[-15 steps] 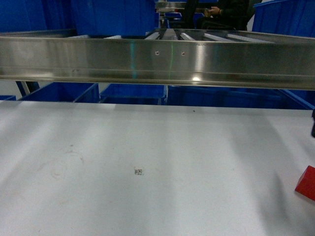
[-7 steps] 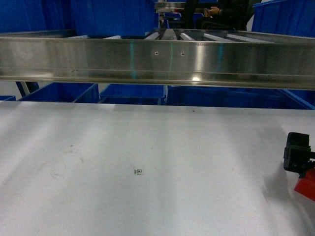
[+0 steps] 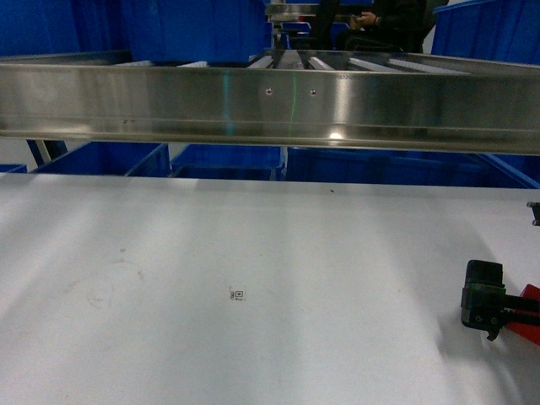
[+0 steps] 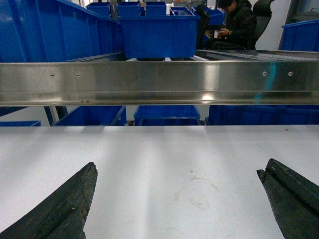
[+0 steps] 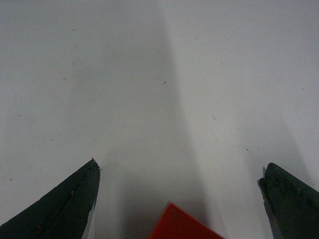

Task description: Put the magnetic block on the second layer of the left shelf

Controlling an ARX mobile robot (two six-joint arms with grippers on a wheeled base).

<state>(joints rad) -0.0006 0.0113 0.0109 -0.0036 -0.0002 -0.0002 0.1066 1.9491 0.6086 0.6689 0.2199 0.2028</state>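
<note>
- We see a matte white tabletop [image 3: 253, 253], flat and faintly scuffed, with a small printed square marker [image 3: 238, 294] near its middle.
- Across the far edge runs a brushed steel rail [image 3: 270, 105], shiny, with two small screw holes; it belongs to the rack, and roller rails [image 3: 337, 62] lie behind it.
- Deep blue plastic crates [image 3: 228, 160] with thick rims sit below and behind the rail.
- The magnetic block [image 5: 183, 224] is a plain red piece with a sharp corner and matte face, lying on the tabletop at the far right edge of the head view [image 3: 530, 308].
- Our right claw [image 5: 182, 199] hangs over it with its dark, tapering fingers spread wide; the block's corner shows between them, touching neither.
- Our left claw [image 4: 177, 199] is likewise spread apart above bare tabletop, holding nothing.
- Left of the block the tabletop offers wide open room; the rail overhangs its far border.
- A seated person [image 4: 239, 25] is visible beyond the rack.
</note>
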